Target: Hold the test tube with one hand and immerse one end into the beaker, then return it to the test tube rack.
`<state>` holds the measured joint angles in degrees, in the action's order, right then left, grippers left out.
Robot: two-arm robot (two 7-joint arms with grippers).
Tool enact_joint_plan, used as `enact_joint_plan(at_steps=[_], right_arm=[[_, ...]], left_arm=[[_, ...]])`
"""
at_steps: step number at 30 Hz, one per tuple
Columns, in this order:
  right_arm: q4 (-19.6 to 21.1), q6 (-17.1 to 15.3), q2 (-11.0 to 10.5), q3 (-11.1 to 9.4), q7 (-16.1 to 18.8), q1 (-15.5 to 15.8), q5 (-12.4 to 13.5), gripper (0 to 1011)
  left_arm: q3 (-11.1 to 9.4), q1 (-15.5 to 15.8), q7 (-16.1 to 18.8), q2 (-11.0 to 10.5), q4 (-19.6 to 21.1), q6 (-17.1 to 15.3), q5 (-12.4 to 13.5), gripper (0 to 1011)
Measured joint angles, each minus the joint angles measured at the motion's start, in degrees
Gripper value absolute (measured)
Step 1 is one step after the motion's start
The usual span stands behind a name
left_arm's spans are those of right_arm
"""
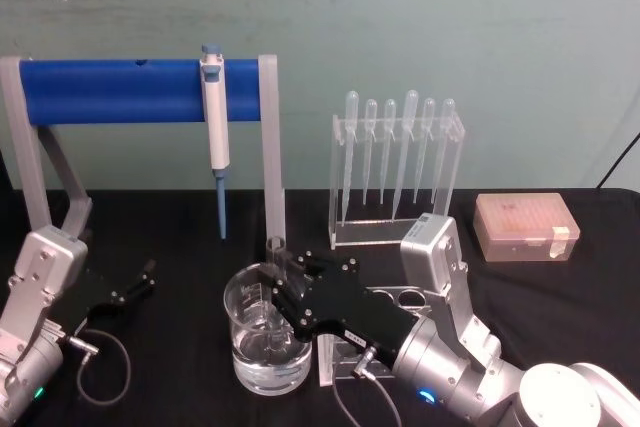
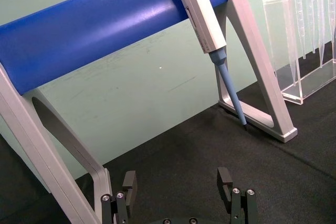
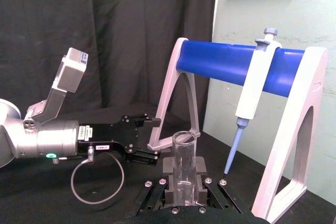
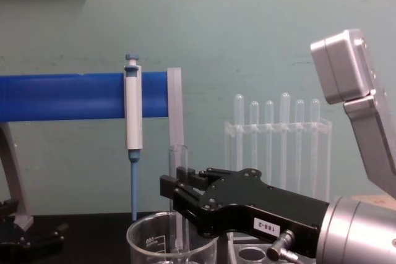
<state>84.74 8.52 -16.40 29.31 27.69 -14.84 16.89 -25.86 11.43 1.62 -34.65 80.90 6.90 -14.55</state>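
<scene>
My left end effector [image 1: 135,282] is parked above the counter [image 1: 560,297] at the far left, fingers spread wide with nothing between them; it has no part in this step. Next comes the beaker [image 1: 245,342], partly filled with clear liquid. The test tube [image 4: 178,159] stands upright in it, open rim up and its lower part below the beaker's rim. My right end effector [image 1: 282,292] reaches in from the right and is clamped on the tube at mid-height. I cannot tell whether the round end is wetted yet.

To dip well, I judge I should keep the tube vertical, lower it slowly down the beaker's middle so the glass walls do not touch, and stop short of the bottom. I should hold firmly enough to prevent slipping without crushing the tube.

The test tube rack [image 1: 327,359] sits just right of the beaker, under my wrist, so the return is a lift clear of the rim, then a short shift.
</scene>
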Motion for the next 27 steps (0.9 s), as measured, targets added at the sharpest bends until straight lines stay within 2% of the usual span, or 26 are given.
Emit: enact_joint_plan(at_steps=[27], right_arm=[[0.0,0.0,0.0,0.0,0.0,0.0,0.0,226]], left_arm=[[0.0,0.0,0.0,0.0,0.0,0.0,0.0,1000]])
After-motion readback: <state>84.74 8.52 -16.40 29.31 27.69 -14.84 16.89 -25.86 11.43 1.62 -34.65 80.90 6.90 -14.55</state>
